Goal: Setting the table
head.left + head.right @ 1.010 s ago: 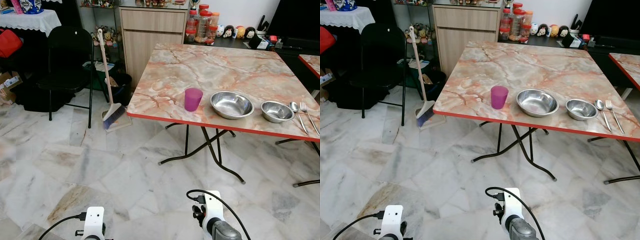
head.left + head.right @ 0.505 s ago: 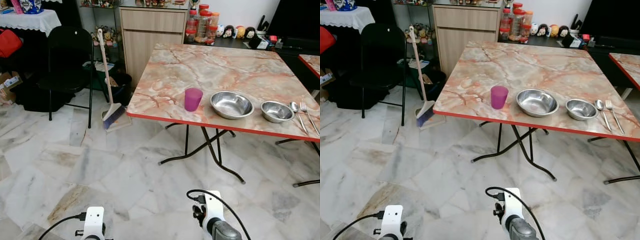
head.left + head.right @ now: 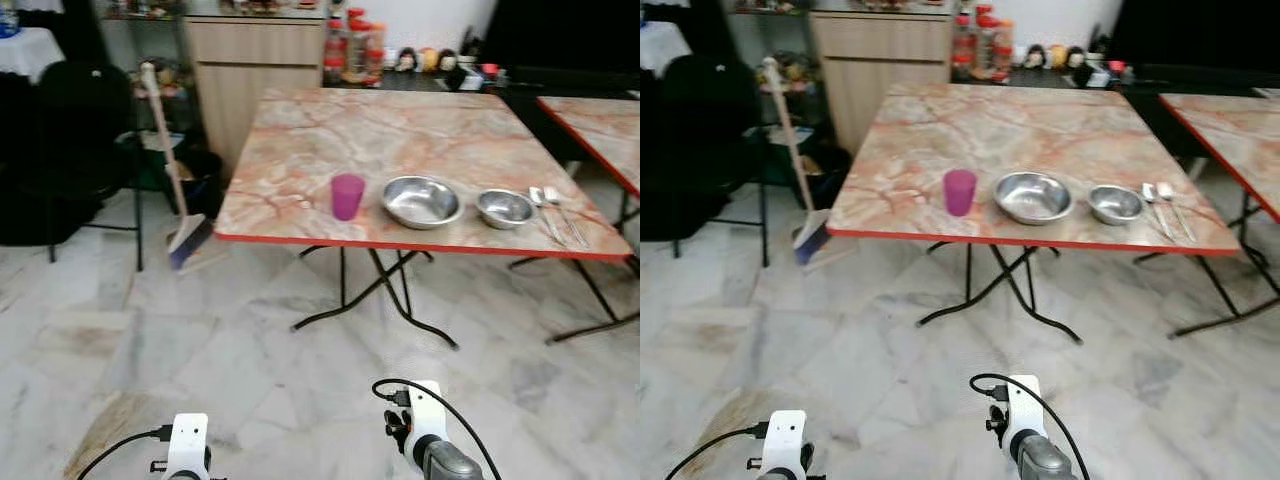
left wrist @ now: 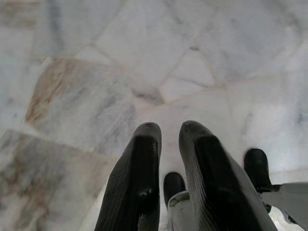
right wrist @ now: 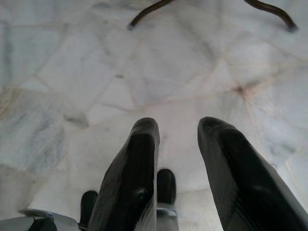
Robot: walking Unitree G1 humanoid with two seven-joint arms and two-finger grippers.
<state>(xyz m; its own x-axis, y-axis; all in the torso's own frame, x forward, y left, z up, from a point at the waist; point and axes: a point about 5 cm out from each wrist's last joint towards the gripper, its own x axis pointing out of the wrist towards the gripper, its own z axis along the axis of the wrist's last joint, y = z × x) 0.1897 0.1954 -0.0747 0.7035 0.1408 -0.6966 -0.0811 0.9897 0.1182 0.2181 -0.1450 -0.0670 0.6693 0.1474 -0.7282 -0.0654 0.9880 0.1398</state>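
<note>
A marble-patterned folding table [image 3: 400, 135] with a red edge stands ahead of me. Along its near side stand a purple cup [image 3: 347, 196], a large steel bowl [image 3: 422, 201] and a small steel bowl [image 3: 504, 207]. A spoon [image 3: 537, 200] and a fork [image 3: 560, 205] lie to the right of the small bowl. Both arms hang low over the floor, well short of the table. My left gripper [image 4: 168, 132] is empty, with a narrow gap between its fingers. My right gripper [image 5: 178, 127] is open wider and also empty.
A broom [image 3: 170, 170] leans by a black chair [image 3: 75, 140] to the left of the table. Behind stands a wooden cabinet [image 3: 255, 60] with jars beside it. A second table's corner [image 3: 600, 130] is at the right. Marble floor lies between me and the table.
The whole picture has shifted and blurred: the camera has turned, so the table now sits further left and more central. Cup, bowls and cutlery keep their places. The arms still hang.
</note>
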